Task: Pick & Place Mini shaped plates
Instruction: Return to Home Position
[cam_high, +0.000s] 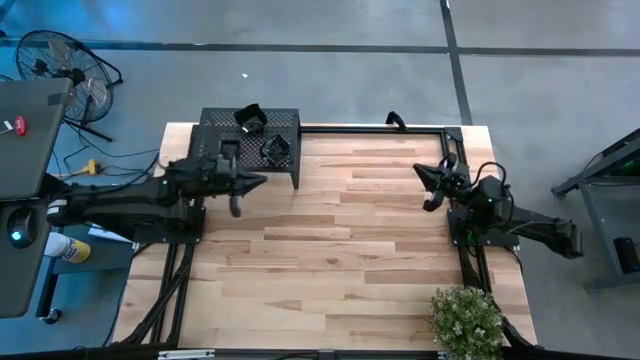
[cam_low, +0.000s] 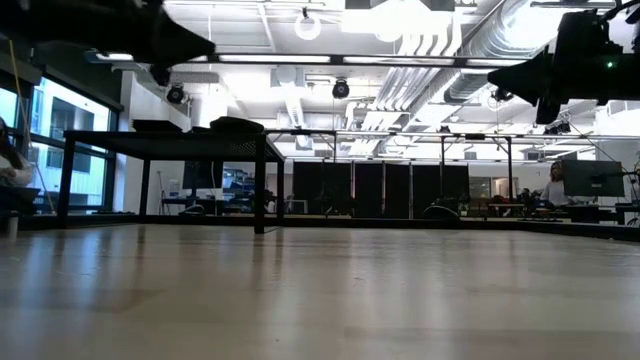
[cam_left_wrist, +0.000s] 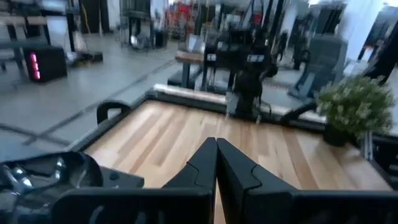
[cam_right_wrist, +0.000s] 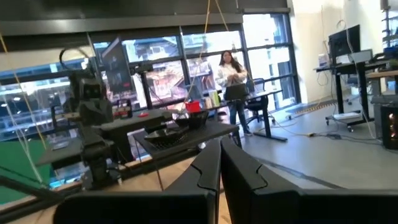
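Observation:
Three glossy black mini shaped plates (cam_high: 250, 118) (cam_high: 275, 150) (cam_high: 228, 150) rest on top of a black perforated rack (cam_high: 285, 125) at the table's far-left corner. In the low view one plate (cam_low: 235, 124) shows as a low hump on the rack top. My left gripper (cam_high: 262, 181) hovers shut just off the rack's near edge, holding nothing. Its wrist view shows the shut fingers (cam_left_wrist: 216, 162) and a shiny black plate (cam_left_wrist: 43, 174) beside them. My right gripper (cam_high: 422, 175) waits shut above the table's far-right part. In its wrist view (cam_right_wrist: 220, 162) it faces the rack (cam_right_wrist: 180, 134).
A potted plant (cam_high: 465, 318) stands at the table's near-right corner. A black frame rail (cam_high: 380, 127) runs along the far edge. Bare wood (cam_high: 340, 250) spreads between the arms. A person (cam_right_wrist: 230, 74) stands in the room beyond the table.

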